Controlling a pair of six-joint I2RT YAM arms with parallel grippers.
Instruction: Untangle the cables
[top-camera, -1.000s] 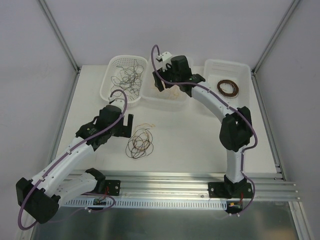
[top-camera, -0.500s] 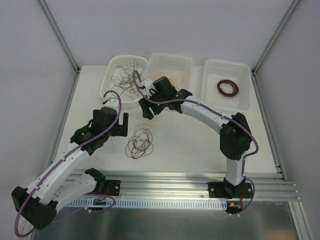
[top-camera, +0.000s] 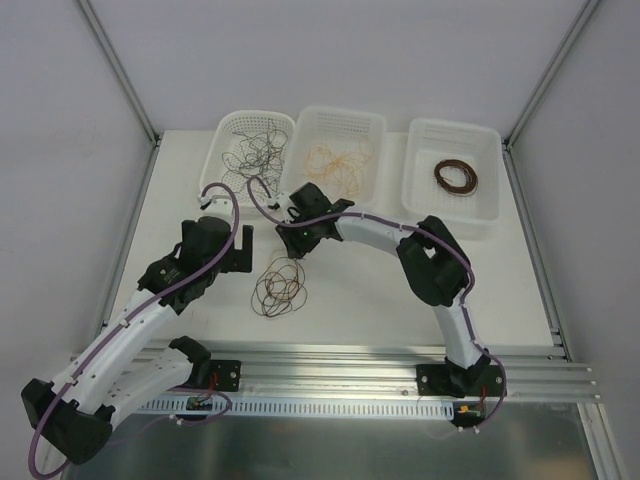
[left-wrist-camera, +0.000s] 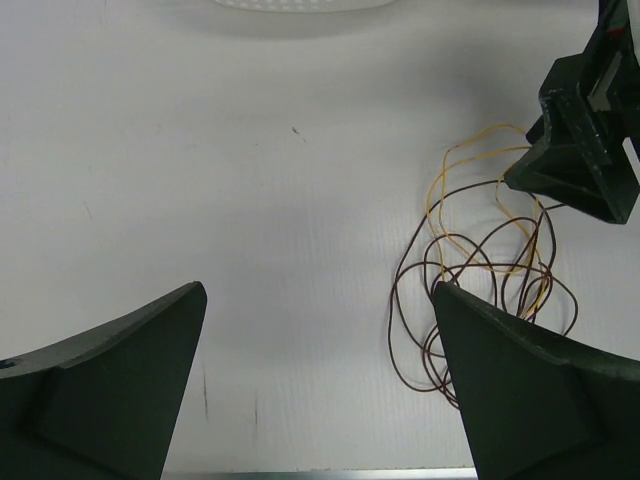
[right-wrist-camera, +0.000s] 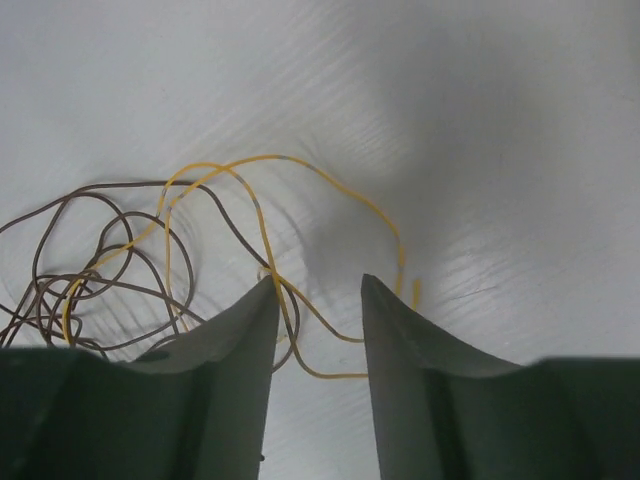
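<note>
A loose tangle of hair-thin brown and yellow cables (top-camera: 281, 285) lies on the white table (top-camera: 380, 300), nearer than the baskets and between the two wrists. The right arm (top-camera: 375, 228) rises from its base to a lifted elbow. From there its forearm stretches leftward, low over the table, with the wrist tipped down at the far edge of the tangle. Its jaws stand narrowly apart. A yellow loop lies across the gap between the dark fingers (right-wrist-camera: 200, 390), and I cannot tell whether they touch it. The left arm (top-camera: 120, 325) reaches diagonally from the near left corner, wrist pointing down just left of the tangle. Its jaws are wide, holding nothing. Behind stand a white basket of black wires (top-camera: 212, 165), a white basket of orange-yellow wires (top-camera: 378, 150) and a white tray (top-camera: 440, 140) with a coiled dark-brown wire ring (top-camera: 455, 177).
</note>
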